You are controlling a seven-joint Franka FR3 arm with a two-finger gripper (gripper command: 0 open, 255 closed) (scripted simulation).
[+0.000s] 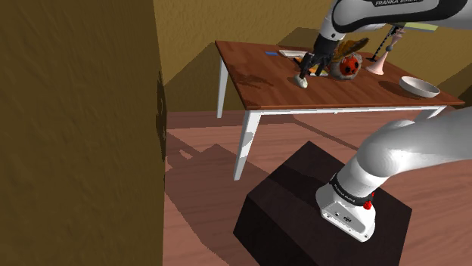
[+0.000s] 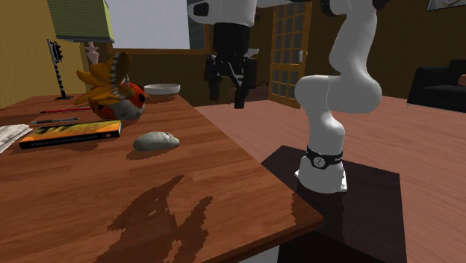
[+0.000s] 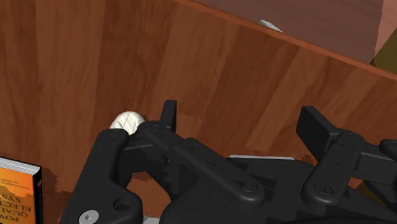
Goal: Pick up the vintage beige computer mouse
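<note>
One pale beige mouse (image 2: 156, 140) is seen lying on the wooden table (image 2: 89, 202), left of centre in the second exterior view, near one book (image 2: 71, 133) and one orange-red toy (image 2: 119, 101). One white bowl (image 2: 162, 89) is set farther back. The single gripper (image 2: 225, 93) is held in the air with its two fingers spread apart, and nothing is clasped.

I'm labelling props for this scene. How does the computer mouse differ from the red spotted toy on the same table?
The mouse is plain pale grey-beige; the toy is red-orange with black spots and striped orange wings. The mouse is a low, flattened oval; the toy is rounder and stands taller. The mouse is also smaller than the toy. Both rest on the wooden table, and the open gripper holds neither.
</note>
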